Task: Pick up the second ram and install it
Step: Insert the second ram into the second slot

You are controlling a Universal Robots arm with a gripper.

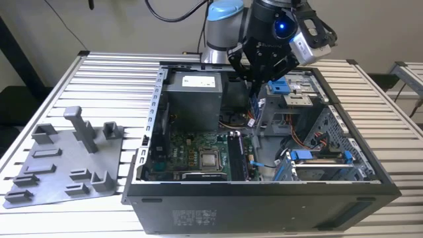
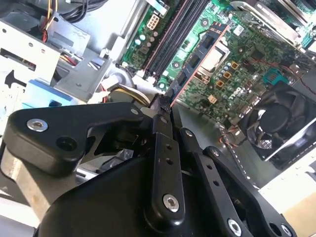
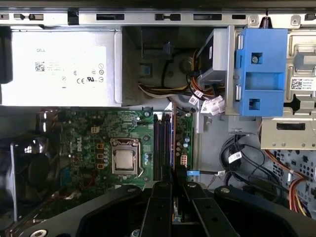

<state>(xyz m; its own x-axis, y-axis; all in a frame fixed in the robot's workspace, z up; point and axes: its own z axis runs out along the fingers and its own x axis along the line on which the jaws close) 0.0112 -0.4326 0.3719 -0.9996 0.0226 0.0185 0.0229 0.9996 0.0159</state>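
Arm [image 1: 215, 39]: silver-grey tube with a light-blue joint cap [image 1: 225, 9]. Wrist housing black, with a round blue light [image 1: 283, 26] and a grey camera box [image 1: 309, 47] alongside. Black cable [image 1: 168, 20] trails off. Gripper [image 2: 163, 104]: matte black link bars with silver socket screws [image 2: 170, 202].

The black gripper [image 2: 162, 104] pinches the second ram [image 2: 197, 52], a dark bluish-green board lined with black chips and edged in a reddish tone. Below the fingers [image 2: 165, 163] spreads the green motherboard [image 3: 89, 133], dotted with orange parts, with a silver processor [image 3: 123, 159] set in it. Beyond the fingertips sits a grey power supply [image 3: 61, 66] with a white label, and off to one side of them a bright blue bracket [image 3: 261, 69]. The computer case [image 1: 264, 208] is black, the ribbed table [image 1: 112, 84] silver, and the fixture plate [image 1: 66, 168], well apart from the fingers, plain grey.
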